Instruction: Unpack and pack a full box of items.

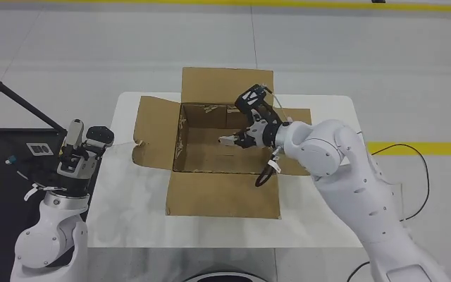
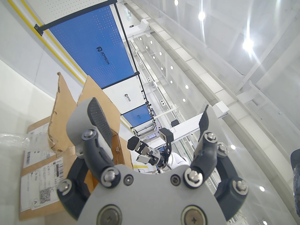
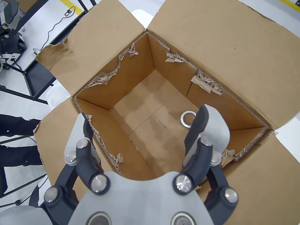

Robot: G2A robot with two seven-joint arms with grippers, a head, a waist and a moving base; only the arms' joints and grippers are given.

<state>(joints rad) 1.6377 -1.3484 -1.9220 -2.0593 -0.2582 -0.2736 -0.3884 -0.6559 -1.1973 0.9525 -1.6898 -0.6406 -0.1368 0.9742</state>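
Note:
An open brown cardboard box (image 1: 211,187) stands on the white table (image 1: 120,211) with its four flaps folded outward. In the right wrist view the box (image 3: 234,54) is seen from above; a flat white ring (image 3: 188,118) lies on its floor. My right gripper (image 3: 143,127) hangs open over the box's mouth, nothing between its fingers; from above the right gripper (image 1: 236,139) sits over the box's far right part. My left gripper (image 2: 150,118) is open and empty, pointing upward beside the box (image 2: 98,99), off the table's left edge (image 1: 79,141).
The box's inner rims carry torn cardboard shreds (image 3: 206,83). A black frame stand (image 1: 28,109) and a dark surface (image 1: 21,155) sit left of the table. A clear plastic piece (image 2: 14,139) lies by the labelled box side. Bare tabletop lies in front of the box.

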